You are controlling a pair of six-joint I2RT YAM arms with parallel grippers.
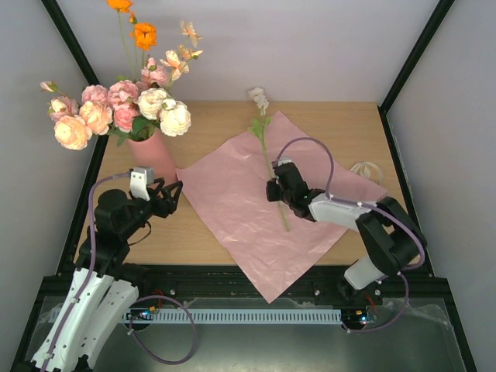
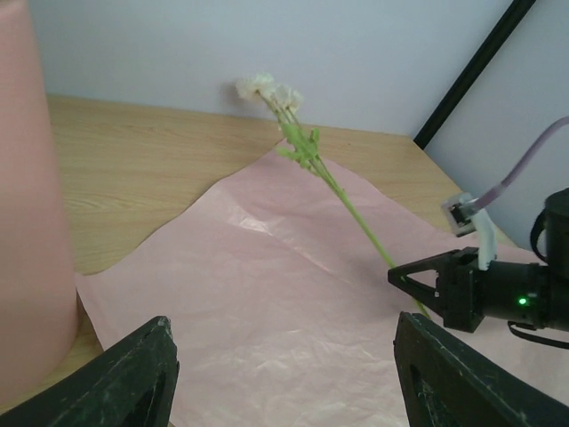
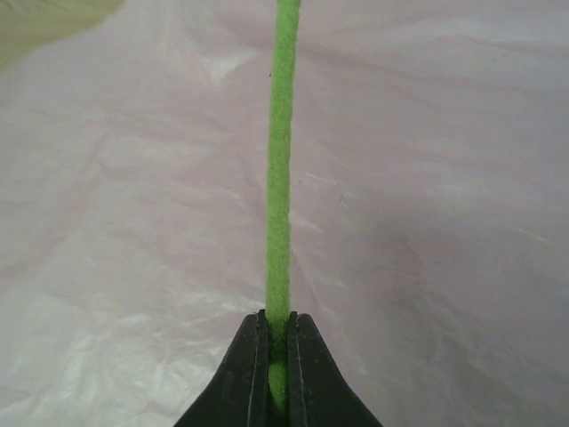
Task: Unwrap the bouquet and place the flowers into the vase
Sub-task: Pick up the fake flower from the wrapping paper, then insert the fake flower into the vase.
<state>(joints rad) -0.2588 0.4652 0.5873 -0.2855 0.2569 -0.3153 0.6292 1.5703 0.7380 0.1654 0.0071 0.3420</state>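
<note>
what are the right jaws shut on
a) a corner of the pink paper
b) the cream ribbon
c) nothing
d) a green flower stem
d, the right wrist view shows the green stem pinched between the shut right jaws, with the paper behind it.
</note>
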